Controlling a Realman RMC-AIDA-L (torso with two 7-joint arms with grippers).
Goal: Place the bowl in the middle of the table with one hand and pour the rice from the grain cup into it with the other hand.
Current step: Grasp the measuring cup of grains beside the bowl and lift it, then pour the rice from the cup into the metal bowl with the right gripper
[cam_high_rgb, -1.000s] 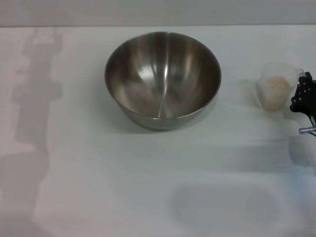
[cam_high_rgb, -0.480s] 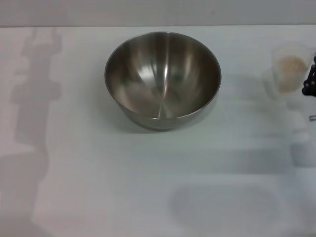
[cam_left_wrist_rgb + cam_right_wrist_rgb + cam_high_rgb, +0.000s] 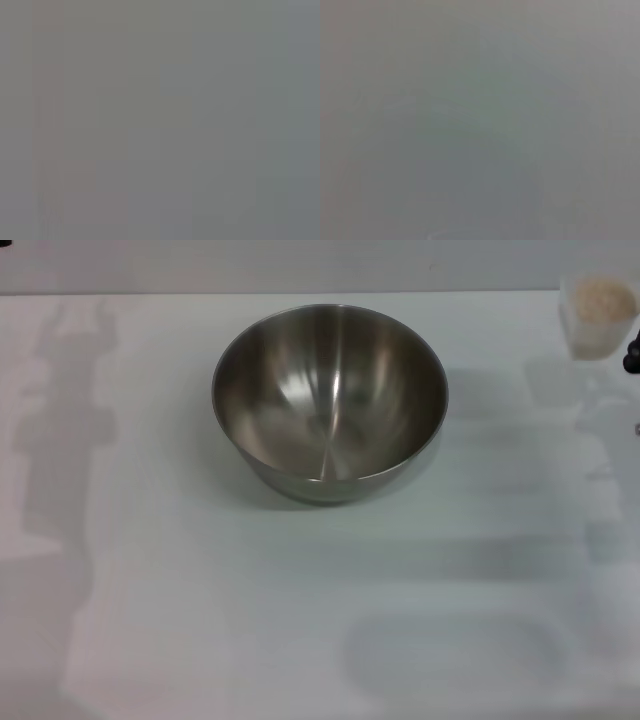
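The steel bowl (image 3: 330,400) stands upright and empty on the white table (image 3: 200,590), a little behind the table's middle. At the far right the clear grain cup (image 3: 598,315) hangs upright above the table, with the pale rice (image 3: 601,300) inside it. Only a black sliver of my right gripper (image 3: 634,348) shows at the picture's right edge, against the cup's side and holding it up. Only a black tip of my left gripper shows at the head view's top left corner. Both wrist views are plain grey and show none of these things.
The left arm's shadow falls over the table's left side, and the right arm's shadow lies under the raised cup at the right. The table's back edge runs just behind the bowl.
The grain cup has risen from the table at the right and moved up and farther right with my right gripper. The bowl has not moved.
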